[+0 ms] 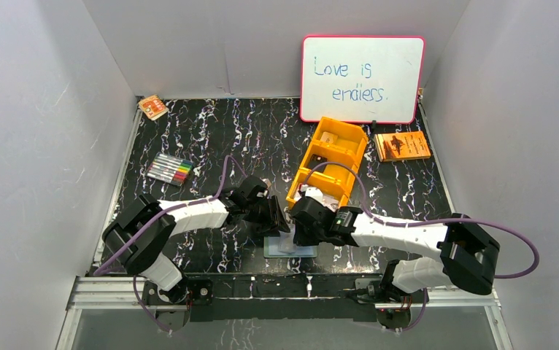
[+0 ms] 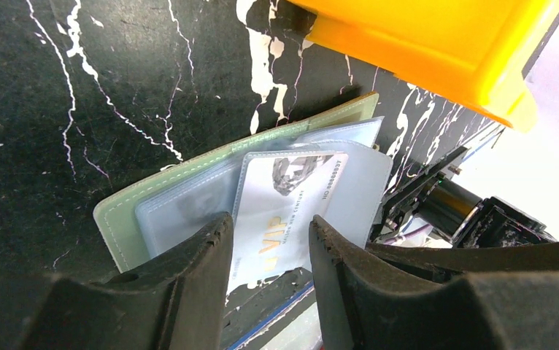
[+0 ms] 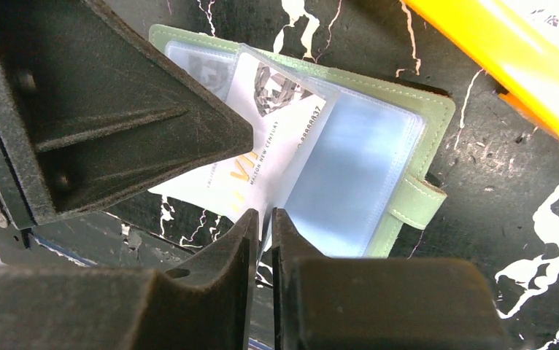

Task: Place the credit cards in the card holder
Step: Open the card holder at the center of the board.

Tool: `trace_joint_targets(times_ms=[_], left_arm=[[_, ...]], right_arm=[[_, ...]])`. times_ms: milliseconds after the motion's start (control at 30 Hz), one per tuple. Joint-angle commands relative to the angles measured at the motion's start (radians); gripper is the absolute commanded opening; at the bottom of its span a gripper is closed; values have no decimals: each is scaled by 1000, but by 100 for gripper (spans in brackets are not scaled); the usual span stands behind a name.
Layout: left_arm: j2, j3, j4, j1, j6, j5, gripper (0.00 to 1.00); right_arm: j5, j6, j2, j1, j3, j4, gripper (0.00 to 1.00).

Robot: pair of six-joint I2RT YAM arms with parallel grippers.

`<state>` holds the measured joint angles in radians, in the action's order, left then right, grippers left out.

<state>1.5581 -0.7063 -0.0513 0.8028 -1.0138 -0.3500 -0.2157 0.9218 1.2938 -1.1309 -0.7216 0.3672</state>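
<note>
The card holder lies open near the table's front edge, with a sage-green cover and clear grey-blue pocket leaves. A white credit card with gold "VIP" print sits slanted, partly inside a pocket, and also shows in the right wrist view. My left gripper is part shut, with its fingers either side of the card's near end. My right gripper is shut on the edge of a clear pocket leaf beside the card. In the top view the left gripper and the right gripper meet over the holder.
An orange compartment tray stands just behind the holder, close in the left wrist view; pale items lie in it. A whiteboard, an orange booklet, markers and a small orange packet lie farther off.
</note>
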Motion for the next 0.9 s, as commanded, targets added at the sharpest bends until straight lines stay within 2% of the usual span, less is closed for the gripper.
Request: trace_joint_targets(times_ms=[0, 167, 267, 500, 633, 867], left_arm=[[-45, -1, 45, 6, 15, 20, 41], [-100, -18, 130, 6, 27, 50, 42], [-150, -25, 185, 6, 39, 79, 49], [-258, -10, 281, 6, 38, 144, 64], [-300, 2, 322, 7, 30, 183, 67], [-358, 31, 363, 6, 13, 230, 68]], right_arm=[[-25, 20, -21, -4, 1, -7, 17], [-26, 27, -32, -4, -2, -2, 7], [-24, 32, -40, -4, -4, 2, 0], [7, 37, -32, -4, -16, -15, 0], [40, 31, -20, -4, -19, -50, 4], [81, 5, 3, -4, -32, -114, 5]])
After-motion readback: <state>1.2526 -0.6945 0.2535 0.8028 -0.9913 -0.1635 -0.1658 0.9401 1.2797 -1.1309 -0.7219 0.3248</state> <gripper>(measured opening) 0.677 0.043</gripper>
